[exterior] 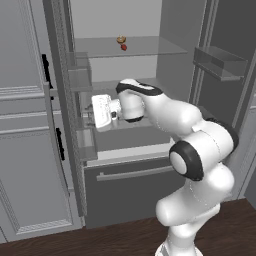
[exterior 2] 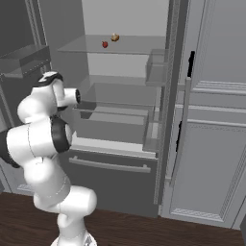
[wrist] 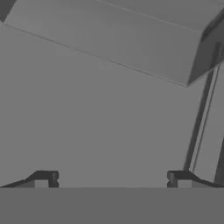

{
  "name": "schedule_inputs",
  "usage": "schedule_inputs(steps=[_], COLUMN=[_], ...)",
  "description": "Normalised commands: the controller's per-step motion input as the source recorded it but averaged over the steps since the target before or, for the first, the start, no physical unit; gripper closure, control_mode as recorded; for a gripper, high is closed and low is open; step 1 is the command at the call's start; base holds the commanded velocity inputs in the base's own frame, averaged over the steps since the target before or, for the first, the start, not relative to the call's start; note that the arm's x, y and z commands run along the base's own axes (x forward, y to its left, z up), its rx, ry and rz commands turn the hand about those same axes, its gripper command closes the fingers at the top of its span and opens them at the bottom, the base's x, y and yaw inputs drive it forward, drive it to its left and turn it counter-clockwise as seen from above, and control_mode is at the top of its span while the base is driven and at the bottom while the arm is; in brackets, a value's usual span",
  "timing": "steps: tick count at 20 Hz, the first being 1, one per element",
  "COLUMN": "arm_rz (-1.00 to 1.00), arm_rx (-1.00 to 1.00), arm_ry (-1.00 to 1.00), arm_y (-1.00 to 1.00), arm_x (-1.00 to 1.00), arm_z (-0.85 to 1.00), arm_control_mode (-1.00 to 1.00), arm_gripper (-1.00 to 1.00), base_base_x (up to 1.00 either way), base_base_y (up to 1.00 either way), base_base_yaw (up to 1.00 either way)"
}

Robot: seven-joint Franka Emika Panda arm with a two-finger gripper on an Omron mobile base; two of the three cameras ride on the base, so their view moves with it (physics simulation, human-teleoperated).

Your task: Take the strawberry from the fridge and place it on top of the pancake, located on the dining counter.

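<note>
Currently the strawberry (exterior: 123, 47) sits on the upper glass shelf (exterior: 150, 47) of the open fridge (exterior: 130, 175), beside a tan item (exterior: 121, 39), well above the gripper (wrist: 111, 177), which points sideways at the left wall, jaws spread and empty.

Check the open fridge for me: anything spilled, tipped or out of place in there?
Nothing stands out. The strawberry sits on the upper glass shelf beside a small tan item; no spills, and the door bins hang level.
</note>
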Motion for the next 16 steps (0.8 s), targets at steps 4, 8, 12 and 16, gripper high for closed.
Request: schedule_inputs(steps=[4, 8, 12, 16], arm_rz=[0.04, 0.18, 0.23, 0.23], arm_rx=[0.05, 0.0, -0.2, -0.44], arm_ry=[-0.06, -0.19, -0.41, -0.4], arm_y=[-1.0, -1.0, -1.0, -0.94], arm_x=[0.0, 0.0, 0.0, 0.0], arm_z=[0.14, 0.08, 0.0, 0.0], arm_control_mode=[-1.0, -1.0, -1.0, -1.0], arm_gripper=[-1.0, -1.0, -1.0, -1.0], base_base_x=[0.0, 0.0, 0.0, 0.0], base_base_y=[0.0, 0.0, 0.0, 0.0], base_base_yaw=[0.0, 0.0, 0.0, 0.0])
